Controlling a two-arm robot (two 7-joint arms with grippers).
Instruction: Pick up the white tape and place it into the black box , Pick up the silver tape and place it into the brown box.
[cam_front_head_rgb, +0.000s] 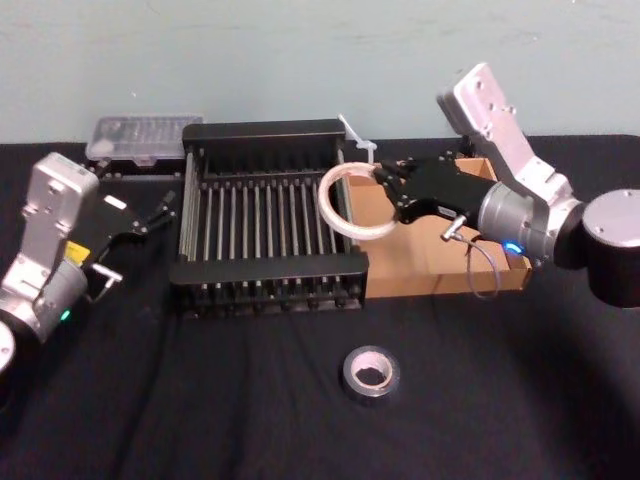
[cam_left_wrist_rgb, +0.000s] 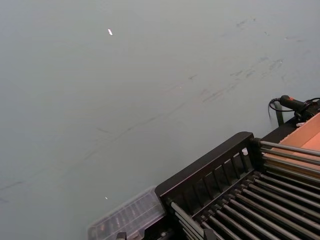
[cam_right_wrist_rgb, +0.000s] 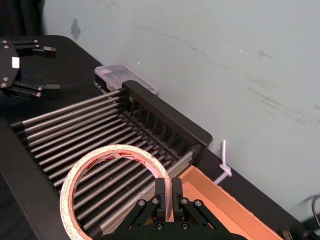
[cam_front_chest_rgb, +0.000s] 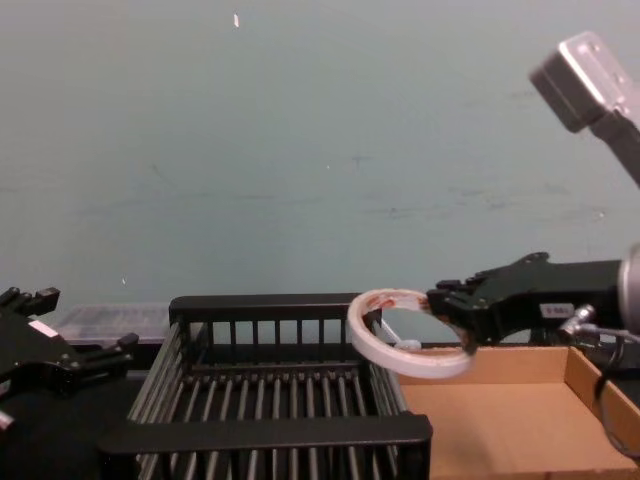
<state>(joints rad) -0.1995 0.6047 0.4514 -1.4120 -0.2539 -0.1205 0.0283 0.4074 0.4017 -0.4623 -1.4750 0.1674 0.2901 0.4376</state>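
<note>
I have the right gripper (cam_front_head_rgb: 385, 180) pinching the flat white roll of tape with red print inside its ring (cam_front_head_rgb: 352, 202), its jaws pressed onto the roll's band, holding it in the air over the right-hand rim of the black slatted plastic crate (cam_front_head_rgb: 265, 268). In the chest view the roll hangs tilted, straddling the edge between the crate and the shallow tan cardboard tray (cam_front_head_rgb: 430, 270) beside it.

To do this well, I judge I should carry the roll further left until its whole ring sits over the bars, then lower it before letting go; released here, it could catch the thick rim and tip into the tray. The crate's floor is open, so there is plenty of room. A white zip tie (cam_front_head_rgb: 358, 140) lies just behind the crate's rear right corner, out of the path.

The left gripper (cam_front_head_rgb: 150, 215) waits left of the crate with its fingers spread, apart from it. The grey-silver roll of duct tape (cam_front_head_rgb: 369, 373) lies on the black cloth, in front of the crate.
</note>
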